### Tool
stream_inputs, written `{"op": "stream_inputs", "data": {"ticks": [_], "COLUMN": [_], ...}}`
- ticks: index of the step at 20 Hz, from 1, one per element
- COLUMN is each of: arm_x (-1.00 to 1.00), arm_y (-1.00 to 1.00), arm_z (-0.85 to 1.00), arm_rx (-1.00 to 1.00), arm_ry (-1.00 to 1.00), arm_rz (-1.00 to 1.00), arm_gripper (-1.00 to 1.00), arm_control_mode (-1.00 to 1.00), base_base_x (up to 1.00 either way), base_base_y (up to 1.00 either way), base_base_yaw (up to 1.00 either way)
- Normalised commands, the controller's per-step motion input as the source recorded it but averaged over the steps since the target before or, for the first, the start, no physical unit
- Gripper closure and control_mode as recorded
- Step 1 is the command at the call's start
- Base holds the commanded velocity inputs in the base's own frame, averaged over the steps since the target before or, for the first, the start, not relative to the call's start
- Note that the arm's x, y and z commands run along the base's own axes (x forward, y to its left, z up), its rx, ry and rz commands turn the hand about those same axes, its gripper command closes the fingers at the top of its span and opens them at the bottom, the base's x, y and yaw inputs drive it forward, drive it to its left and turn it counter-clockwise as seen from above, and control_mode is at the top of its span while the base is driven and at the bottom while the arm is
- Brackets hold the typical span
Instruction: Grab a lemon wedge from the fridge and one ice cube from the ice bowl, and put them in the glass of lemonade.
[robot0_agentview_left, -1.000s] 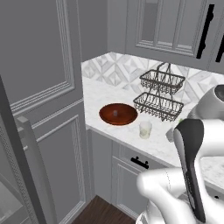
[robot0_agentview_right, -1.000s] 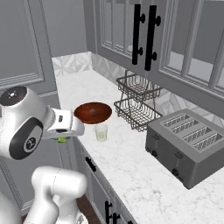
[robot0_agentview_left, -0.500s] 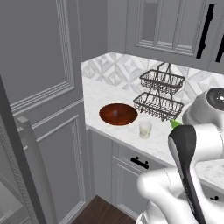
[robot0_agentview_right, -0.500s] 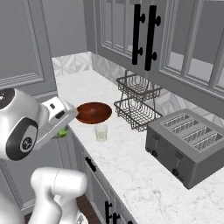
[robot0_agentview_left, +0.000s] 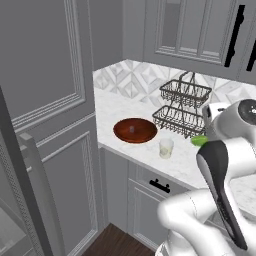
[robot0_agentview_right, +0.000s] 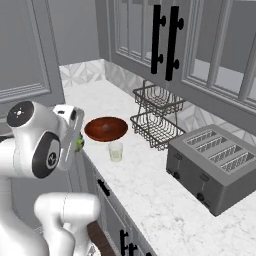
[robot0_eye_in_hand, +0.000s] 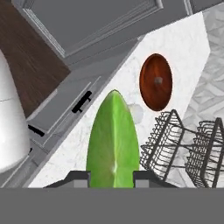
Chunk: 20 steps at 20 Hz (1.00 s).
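Observation:
My gripper (robot0_eye_in_hand: 113, 177) is shut on the lemon wedge (robot0_eye_in_hand: 113, 140), a yellow-green slice that stands up between the two fingertips. From the bases the wedge (robot0_agentview_left: 200, 140) (robot0_agentview_right: 79, 144) peeks out beside the white hand, held above the counter's front edge. The glass of lemonade (robot0_agentview_left: 166, 148) (robot0_agentview_right: 115, 151) stands upright on the counter, just in front of the ice bowl (robot0_agentview_left: 135, 130) (robot0_agentview_right: 105, 128). In the hand view the glass (robot0_eye_in_hand: 137, 113) is half hidden behind the wedge, and the reddish-brown bowl (robot0_eye_in_hand: 155, 82) holds one small pale cube. The fridge door's bar handle (robot0_agentview_left: 35, 200) shows at the lower left.
A black two-tier wire basket (robot0_agentview_left: 182, 107) (robot0_agentview_right: 157, 117) (robot0_eye_in_hand: 183, 144) stands behind the glass against the tiled wall. A grey toaster (robot0_agentview_right: 215, 160) sits further right. Upper cupboards with black handles (robot0_agentview_right: 165, 40) hang overhead. A drawer with a black pull (robot0_agentview_left: 159, 185) lies below the counter edge.
The hand has swung toward the counter with the wedge, which now shows beside the arm in the left base view. Bowl, glass and basket stay put.

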Motion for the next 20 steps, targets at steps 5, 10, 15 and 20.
{"op": "stream_inputs", "data": {"ticks": [5, 10, 15, 20], "arm_x": [0.32, 0.43, 0.48, 0.49], "arm_y": [-0.25, -0.25, -0.21, -0.25], "arm_z": [-0.22, -0.38, -0.40, -0.34], "arm_rx": [-0.54, -0.63, -0.63, -0.60], "arm_ry": [0.05, 0.00, 0.00, 0.00], "arm_rz": [0.75, 0.69, 0.70, 0.68], "arm_gripper": [1.00, 1.00, 1.00, 1.00], "arm_control_mode": [-1.00, -1.00, -1.00, -1.00], "base_base_x": [0.00, 0.00, 0.00, 0.00], "base_base_y": [0.00, 0.00, 0.00, 0.00], "base_base_yaw": [0.00, 0.00, 0.00, 0.00]}}
